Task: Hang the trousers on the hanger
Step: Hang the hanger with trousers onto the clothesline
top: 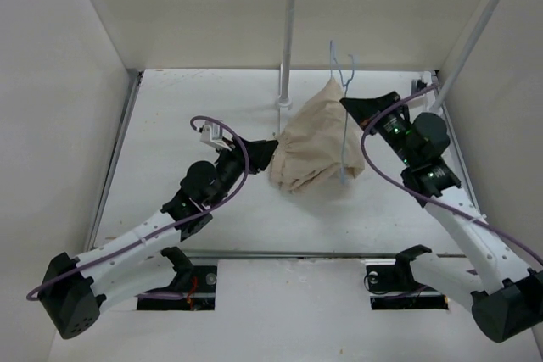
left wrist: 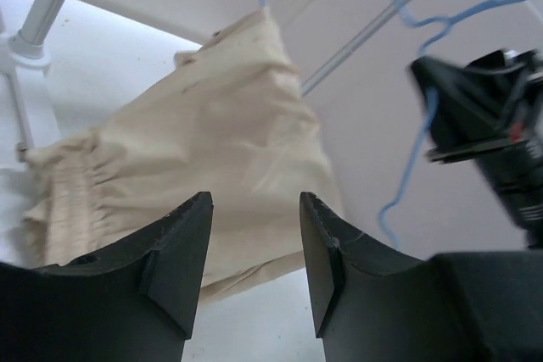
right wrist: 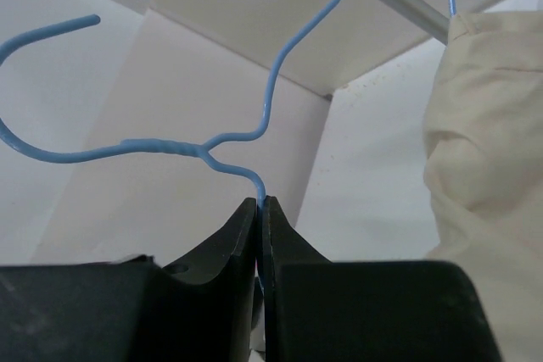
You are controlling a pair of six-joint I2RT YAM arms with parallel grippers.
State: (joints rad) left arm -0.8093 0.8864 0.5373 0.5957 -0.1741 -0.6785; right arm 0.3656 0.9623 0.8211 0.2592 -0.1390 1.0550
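- Left gripper [top: 268,151]: its two dark fingers [left wrist: 182,247] stand spread, with a clear gap between them and nothing in the gap. In the left wrist view [left wrist: 254,203] cloth shows beyond the tips.
- Table [top: 187,99]: a white surface lying beneath both grippers.
- Rack pole [top: 289,31]: a white upright that stands beyond the left gripper and slightly to its right. Its round foot lies just behind the cloth, and in the left wrist view the pole [left wrist: 47,6] appears up and to the left of the fingers.
- Trousers [top: 312,146]: a wrinkled beige bundle directly ahead of the left gripper, and to the left of and below the right gripper.
  - The gathered waistband [left wrist: 81,180] lies low, to the left of the left fingers.
  - The top of the cloth narrows to a peak that meets the wire, and the lower part hangs clear above the table.
  - From above, whether the left fingertips touch the cloth cannot be told.
  - In the right wrist view the trousers [right wrist: 488,167] fill the right edge.
- Hanger [top: 343,154]: thin pale blue wire.
  - It rises from the right gripper to a twisted neck [right wrist: 161,148], and its hook curls up and to the left of that gripper.
  - One strand runs down across the front of the trousers.
- Right gripper [top: 347,104]: its fingers are pressed together on the hanger wire just below the twisted neck [right wrist: 260,203]. It holds the hanger raised above the table.
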